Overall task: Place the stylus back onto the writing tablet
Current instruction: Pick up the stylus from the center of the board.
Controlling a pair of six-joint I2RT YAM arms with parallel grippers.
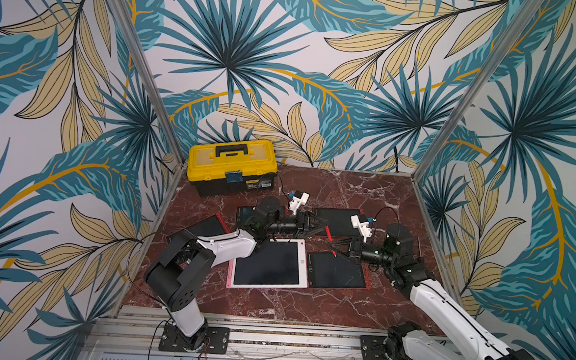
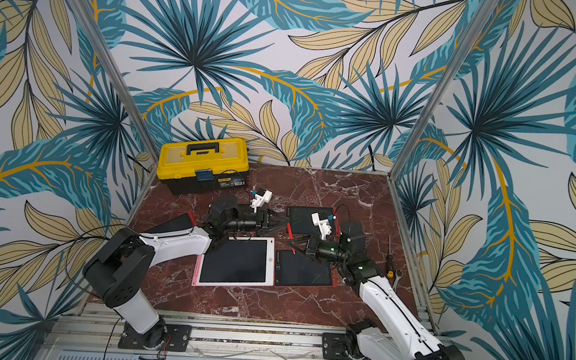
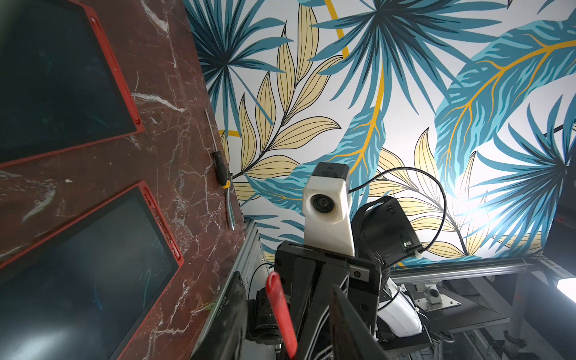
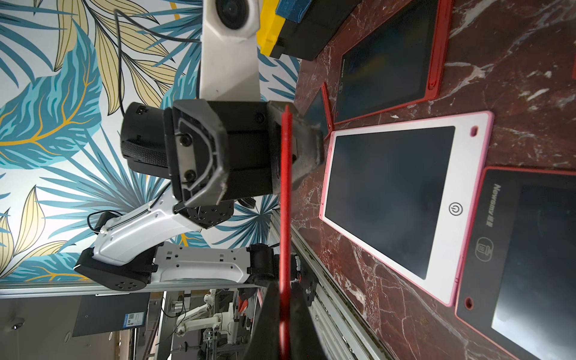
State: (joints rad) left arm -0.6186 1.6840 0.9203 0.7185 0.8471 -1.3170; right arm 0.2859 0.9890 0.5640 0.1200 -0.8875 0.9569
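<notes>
Reaching level toward each other, right gripper (image 4: 282,314) pinches stylus (image 4: 285,187), left gripper (image 3: 286,311) spread around it.

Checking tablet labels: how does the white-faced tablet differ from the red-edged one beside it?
The white tablet has a white face with pink edging, the red-edged tablet a black face. The white tablet shows a power symbol, the red-edged tablet a bin icon. Both lie flat, screens dark.

Leaf-print wallpaper (image 1: 287,50) on 3 walls, red marble tabletop (image 1: 347,191) w/ alu posts (image 1: 143,65).
</notes>
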